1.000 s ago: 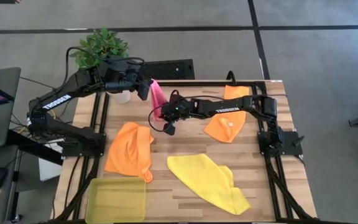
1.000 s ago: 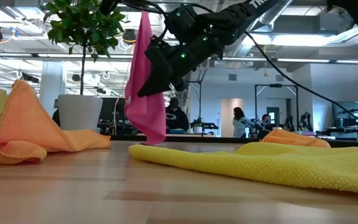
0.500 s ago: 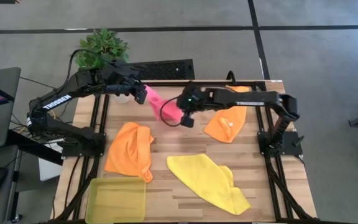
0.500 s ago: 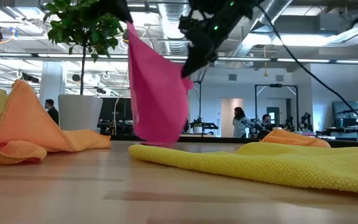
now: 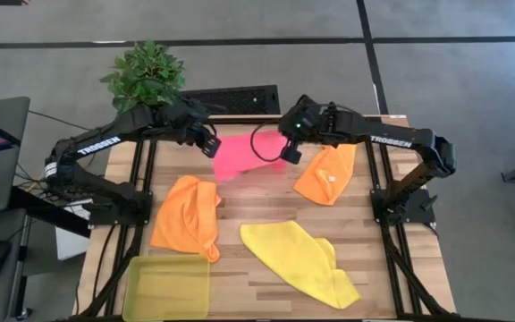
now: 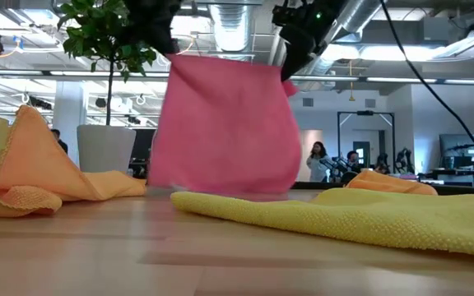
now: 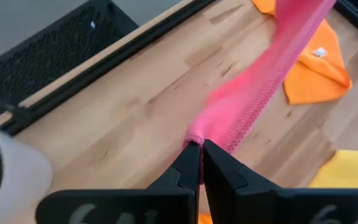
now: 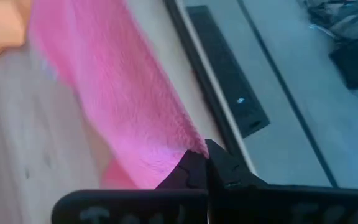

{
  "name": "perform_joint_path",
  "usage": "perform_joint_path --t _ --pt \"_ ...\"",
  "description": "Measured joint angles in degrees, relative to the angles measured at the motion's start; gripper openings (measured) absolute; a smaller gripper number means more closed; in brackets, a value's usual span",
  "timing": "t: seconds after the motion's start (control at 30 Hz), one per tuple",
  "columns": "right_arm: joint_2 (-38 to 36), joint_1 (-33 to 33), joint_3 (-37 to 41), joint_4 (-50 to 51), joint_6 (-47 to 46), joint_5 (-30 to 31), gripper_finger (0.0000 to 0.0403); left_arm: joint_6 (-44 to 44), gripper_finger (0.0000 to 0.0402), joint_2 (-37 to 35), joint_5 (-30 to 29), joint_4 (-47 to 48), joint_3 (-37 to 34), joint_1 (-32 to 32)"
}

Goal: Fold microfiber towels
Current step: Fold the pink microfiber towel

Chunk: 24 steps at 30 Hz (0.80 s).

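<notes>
At the worktop's near edge you have the yellow-green tray (image 5: 167, 287) by the left corner and the yellow towel (image 5: 299, 260) right of it. Farther in, one orange towel (image 5: 187, 215) lies bunched on the left; the other orange towel (image 5: 325, 173) sits toward the right edge. Near the far edge, your left gripper (image 5: 208, 141) and right gripper (image 5: 289, 148) each pinch an upper corner of the pink towel (image 5: 249, 156), stretched flat between them, its hem at the wood.
</notes>
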State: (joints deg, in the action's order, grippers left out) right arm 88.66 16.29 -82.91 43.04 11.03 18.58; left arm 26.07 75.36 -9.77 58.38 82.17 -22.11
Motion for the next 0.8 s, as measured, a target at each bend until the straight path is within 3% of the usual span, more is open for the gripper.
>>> perform_joint_path --t 0.47,0.8 --pt "-0.3 6.8 0.0 -1.6 6.8 9.5 0.0001 -5.7 0.0000 7.3 -9.0 -11.6 0.0 -2.1" --pt "-2.2 9.4 0.0 -11.0 13.5 10.1 0.0001 -13.5 0.0000 7.0 -10.0 -13.1 4.1 -6.2"
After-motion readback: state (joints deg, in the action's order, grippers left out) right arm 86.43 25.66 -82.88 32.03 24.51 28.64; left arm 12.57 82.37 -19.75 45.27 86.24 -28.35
